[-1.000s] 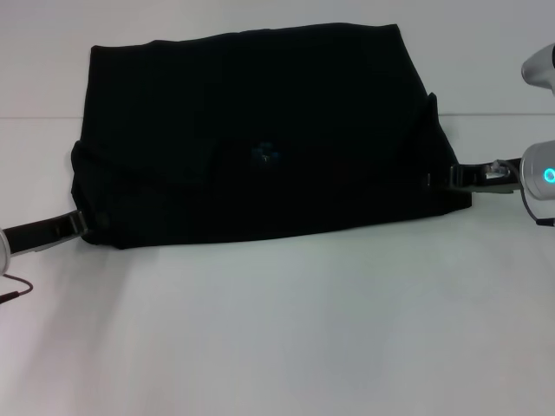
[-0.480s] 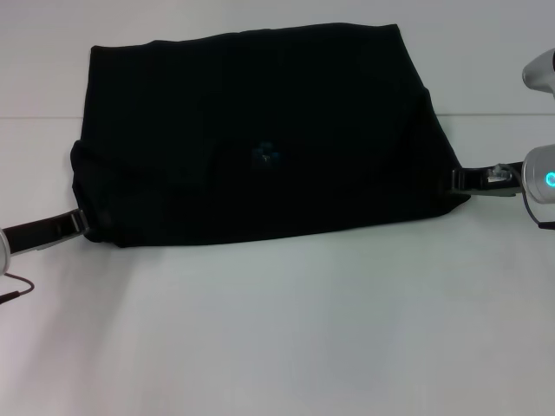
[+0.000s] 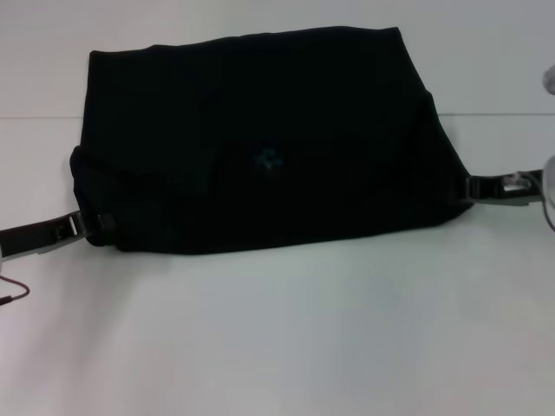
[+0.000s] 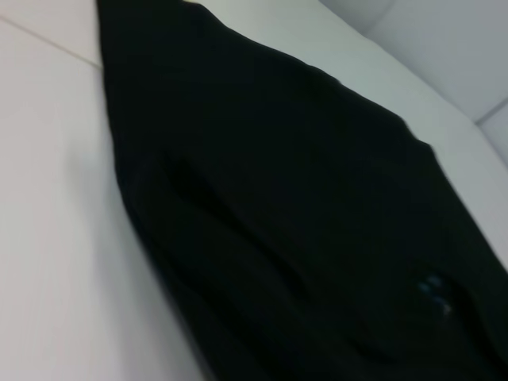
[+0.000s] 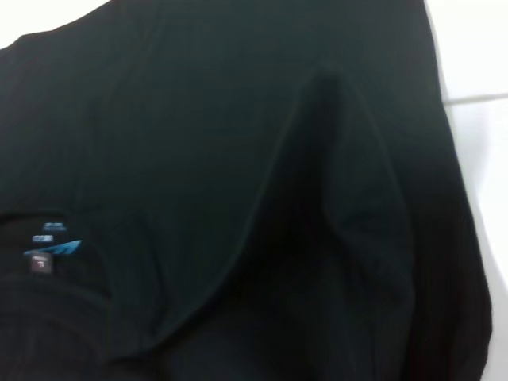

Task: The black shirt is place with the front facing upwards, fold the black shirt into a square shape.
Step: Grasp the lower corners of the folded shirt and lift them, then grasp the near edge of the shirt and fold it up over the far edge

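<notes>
Left gripper (image 3: pixel 87 227) low at shirt's left corner, right gripper (image 3: pixel 473 187) at its right edge, gripping the shirt; I can't tell the left one's grip. Black shirt (image 3: pixel 260 139) lies folded on white table (image 3: pixel 303 338); lettering hidden, label (image 5: pixel 48 250) blurry.

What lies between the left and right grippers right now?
In the head view, only the black shirt spans the stretch between the left gripper and the right gripper, its blue neck label near the middle.

White table (image 3: pixel 286 338), the black shirt (image 3: pixel 260 139) lying folded on it
</notes>
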`<state>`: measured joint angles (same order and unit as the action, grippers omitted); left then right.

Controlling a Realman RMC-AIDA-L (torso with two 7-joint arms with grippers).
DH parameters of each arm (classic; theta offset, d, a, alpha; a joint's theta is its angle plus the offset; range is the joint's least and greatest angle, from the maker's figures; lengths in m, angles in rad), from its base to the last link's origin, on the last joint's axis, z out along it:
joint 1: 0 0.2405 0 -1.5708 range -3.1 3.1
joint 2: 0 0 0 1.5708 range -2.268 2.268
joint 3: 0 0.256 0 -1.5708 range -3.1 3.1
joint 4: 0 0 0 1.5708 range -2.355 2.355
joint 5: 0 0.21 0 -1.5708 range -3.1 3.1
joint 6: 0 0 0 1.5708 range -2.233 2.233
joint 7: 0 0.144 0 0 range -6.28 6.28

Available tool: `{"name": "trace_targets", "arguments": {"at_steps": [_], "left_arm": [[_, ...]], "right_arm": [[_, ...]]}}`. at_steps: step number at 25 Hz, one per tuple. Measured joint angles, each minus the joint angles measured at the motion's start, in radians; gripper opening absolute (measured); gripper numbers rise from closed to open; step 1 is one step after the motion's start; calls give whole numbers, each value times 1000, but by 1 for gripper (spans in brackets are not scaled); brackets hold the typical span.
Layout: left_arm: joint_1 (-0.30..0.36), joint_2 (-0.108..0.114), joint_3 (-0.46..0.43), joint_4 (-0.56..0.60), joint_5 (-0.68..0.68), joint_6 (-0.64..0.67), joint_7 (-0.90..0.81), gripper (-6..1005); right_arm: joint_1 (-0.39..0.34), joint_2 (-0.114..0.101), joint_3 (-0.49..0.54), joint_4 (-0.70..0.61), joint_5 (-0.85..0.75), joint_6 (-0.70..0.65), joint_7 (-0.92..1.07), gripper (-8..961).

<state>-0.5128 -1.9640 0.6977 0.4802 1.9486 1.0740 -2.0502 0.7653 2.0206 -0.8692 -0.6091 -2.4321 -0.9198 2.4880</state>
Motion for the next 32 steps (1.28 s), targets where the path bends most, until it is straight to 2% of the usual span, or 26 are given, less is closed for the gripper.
{"name": "trace_targets", "arguments": {"at_steps": [8,13,16,24,27,32], "left_arm": [[52,61,-40,7,79,268,-93,51],[79,75,-130,45,200,445,-169,51],[91,79,-143,74,261,528,-208,52],[94,95,-145,85,433,684,-248,52],[85,96,-145,93,485,722,-245,52],[81,96,-146,98,481,730,-236,51]], "right_arm": [[-141,-16,16,-138,45,-337,-71,47],[-208,-10,28,-168,52,-524,-171,45],[-246,-7,29,-164,42,-648,-294,44],[-317,-26,43,-146,30,-803,-469,44],[-326,-30,58,-145,30,-812,-479,45],[-308,-31,107,-128,36,-801,-475,45]]}}
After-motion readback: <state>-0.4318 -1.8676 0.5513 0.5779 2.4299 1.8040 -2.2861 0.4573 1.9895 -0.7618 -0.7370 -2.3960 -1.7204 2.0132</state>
